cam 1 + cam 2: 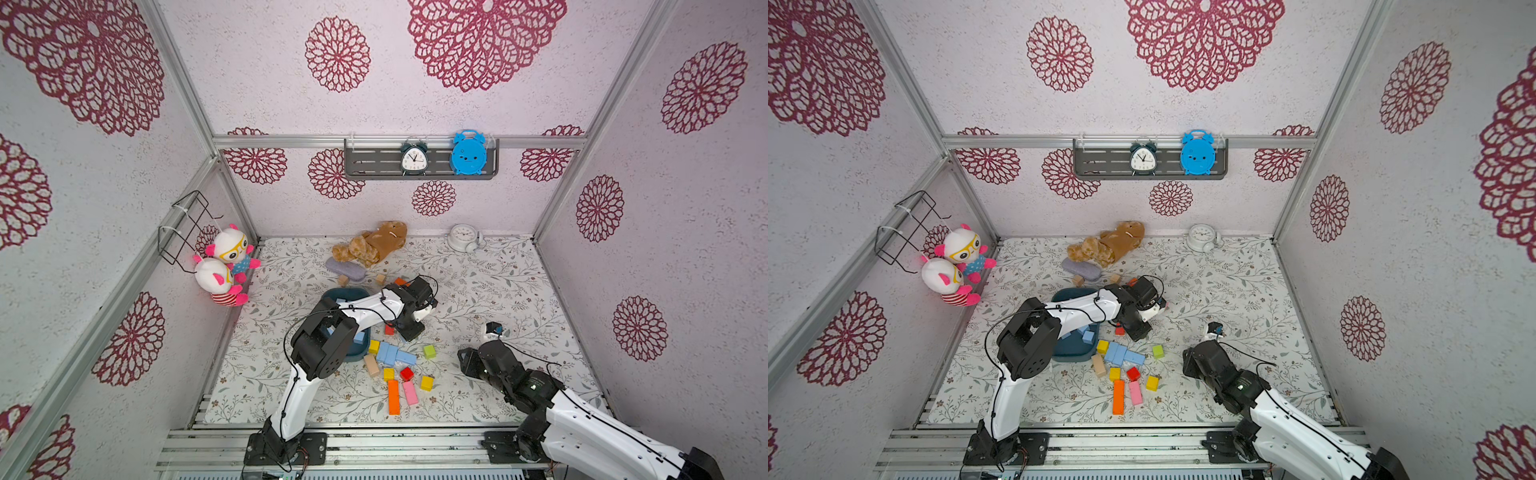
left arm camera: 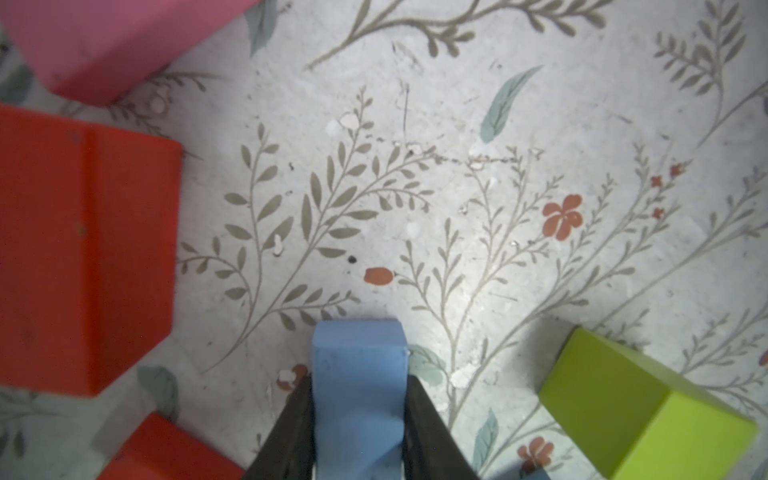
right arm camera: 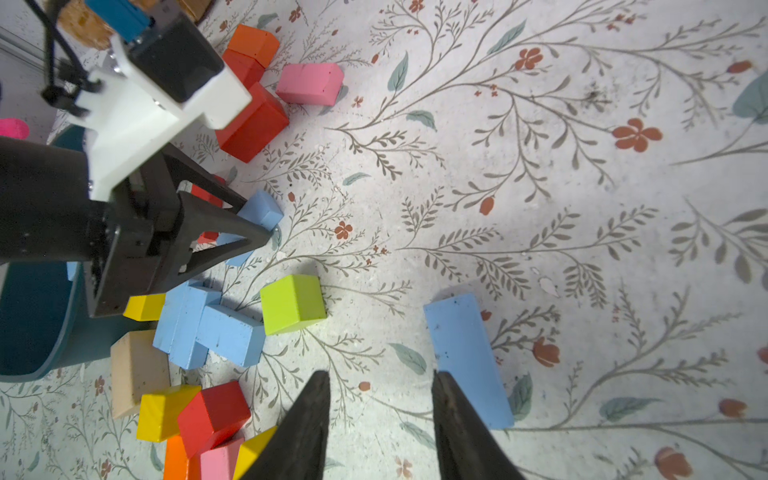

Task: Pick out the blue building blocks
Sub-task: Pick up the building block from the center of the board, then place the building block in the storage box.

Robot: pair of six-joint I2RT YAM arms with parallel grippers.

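The floral surface (image 1: 498,291) is littered with mixed colours, and the sorting looks partway done. The teal tray (image 1: 345,291) already holds a few blue building blocks (image 1: 359,337), though the arm hides how many. A clump of blue bricks (image 1: 390,353) lies just beside it. A long blue brick (image 3: 465,357) sits beside the right hand (image 3: 380,378), whose fingers stand apart and empty. The left hand (image 2: 359,378) is pinched on one small blue block (image 2: 358,353), near a red block (image 2: 83,249).
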